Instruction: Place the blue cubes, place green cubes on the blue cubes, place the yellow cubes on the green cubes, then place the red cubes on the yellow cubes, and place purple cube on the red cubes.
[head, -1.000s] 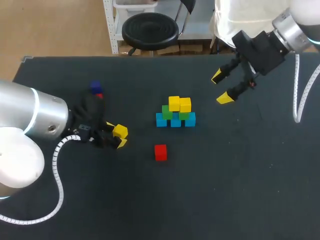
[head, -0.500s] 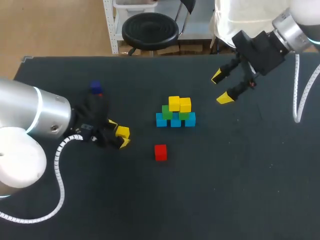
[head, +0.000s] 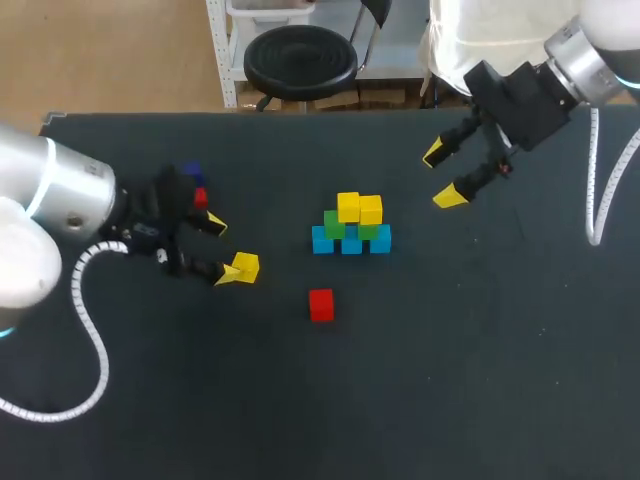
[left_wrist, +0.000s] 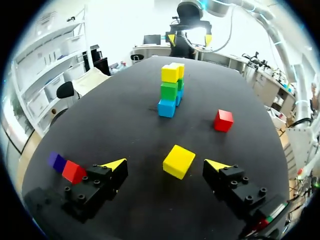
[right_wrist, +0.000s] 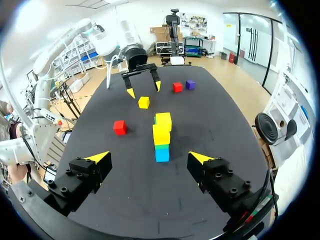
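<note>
**Cube layout.** We show a stack at the middle of the table. Its base is 3 blue cubes in a row with small gaps, 2 green cubes rest on these, and 2 yellow cubes sit side by side on top. A 3rd yellow cube lies loose on the table, turned at an angle to the stack and well apart from it on the left. 1 red cube sits alone near the stack, on its front side. A 2nd red cube lies just beside the purple cube, far to the left.
</note>
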